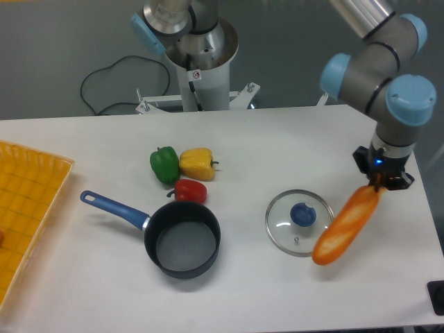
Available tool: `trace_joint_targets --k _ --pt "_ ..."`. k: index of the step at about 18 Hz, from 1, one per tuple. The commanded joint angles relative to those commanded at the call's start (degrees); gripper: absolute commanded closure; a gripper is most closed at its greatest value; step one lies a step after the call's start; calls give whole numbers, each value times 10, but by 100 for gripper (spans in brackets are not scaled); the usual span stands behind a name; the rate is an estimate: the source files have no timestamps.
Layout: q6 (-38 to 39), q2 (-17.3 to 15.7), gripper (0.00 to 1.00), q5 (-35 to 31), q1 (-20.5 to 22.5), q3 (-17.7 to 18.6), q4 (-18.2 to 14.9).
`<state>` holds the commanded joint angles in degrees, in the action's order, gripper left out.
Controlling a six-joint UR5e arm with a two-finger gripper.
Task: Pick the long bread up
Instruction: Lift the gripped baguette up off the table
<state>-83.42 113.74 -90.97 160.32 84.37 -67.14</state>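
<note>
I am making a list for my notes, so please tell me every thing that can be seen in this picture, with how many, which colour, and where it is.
long bread: 1, orange-golden, right side, one end held by the end effector, tilted, lower end next to the glass lid
glass lid: 1, clear with blue knob, on the table right of centre
pot: 1, dark with blue handle, centre front
green pepper: 1, green, behind the pot
yellow pepper: 1, yellow, right of the green one
red pepper: 1, red, at the pot's far rim
tray: 1, yellow, left edge
table: 1, white
cable: 1, black, behind the table
end effector: 1, dark, shut on the bread's upper end
</note>
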Motion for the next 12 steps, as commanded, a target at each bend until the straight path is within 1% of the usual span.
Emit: trace_joint_targets --k 3,7,8,12 --pt "4 -23 100 23 -2 0 -42" --pt "4 -43 100 22 -4 2 -88" --pt "4 -48 100 19 -10 3 -94" --pt "3 -51 100 -8 -13 7 -94"
